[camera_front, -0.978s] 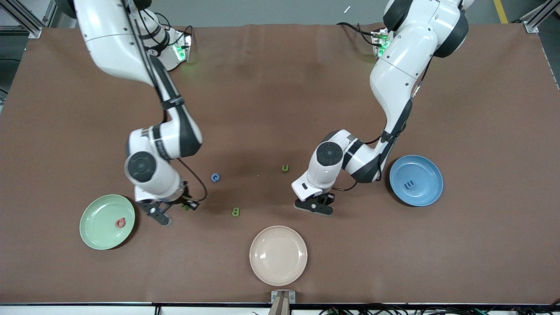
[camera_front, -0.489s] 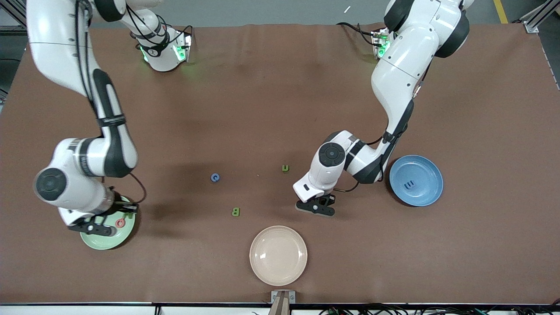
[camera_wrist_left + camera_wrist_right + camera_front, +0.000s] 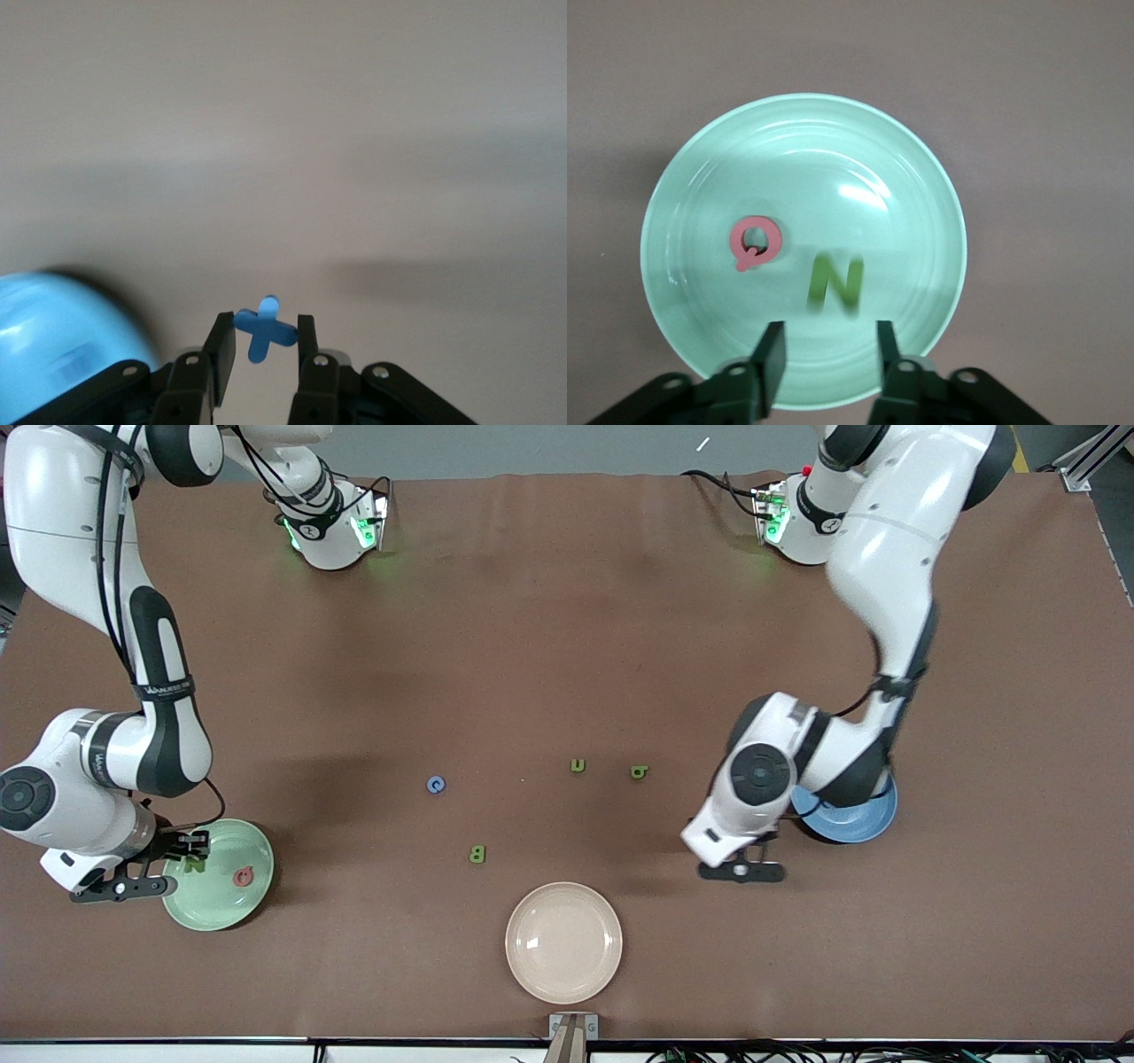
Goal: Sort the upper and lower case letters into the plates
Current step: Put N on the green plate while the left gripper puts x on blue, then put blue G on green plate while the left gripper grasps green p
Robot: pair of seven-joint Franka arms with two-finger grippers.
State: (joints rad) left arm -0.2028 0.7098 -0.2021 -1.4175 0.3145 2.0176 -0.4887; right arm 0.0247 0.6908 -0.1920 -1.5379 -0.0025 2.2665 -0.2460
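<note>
The right gripper (image 3: 824, 359), fingers parted and empty, hangs over the green plate's (image 3: 257, 899) rim above a green N (image 3: 835, 282) and pink Q (image 3: 754, 241). The left gripper (image 3: 262, 354) pinches a blue x (image 3: 263, 328) beside the blue plate (image 3: 864, 824). Other letters lie loose toward the table's bare middle.

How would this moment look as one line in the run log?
left gripper: shut on blue letter | right gripper: open over green plate | green N, pink Q in plate
</note>
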